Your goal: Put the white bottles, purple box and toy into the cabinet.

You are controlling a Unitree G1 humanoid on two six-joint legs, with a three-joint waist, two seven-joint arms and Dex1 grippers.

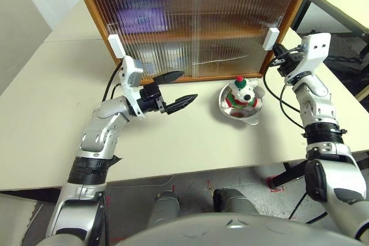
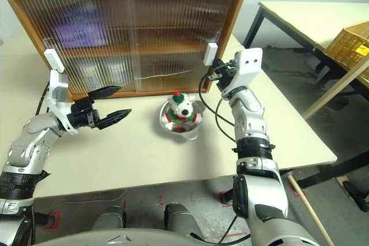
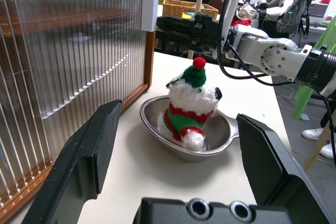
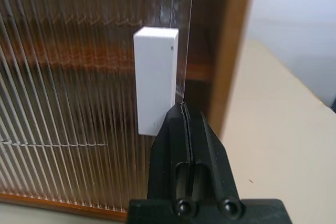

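the toy [image 1: 241,91] sat in a steel bowl [image 1: 253,114] at centre frame, outside the cabinet [image 1: 196,27]. our right gripper [image 4: 184,124], pinched shut, neared the door handle [image 4: 155,80]; we judged pushing sideways best. left gripper [image 1: 176,89] gaped wide, empty.

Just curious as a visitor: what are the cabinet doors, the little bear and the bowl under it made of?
The cabinet doors look like ribbed translucent plastic or glass, blurring what stands behind. The toy looks like fuzzy white plush with a knitted red-and-green scarf and hat. The bowl seems polished steel, shiny with reflections.
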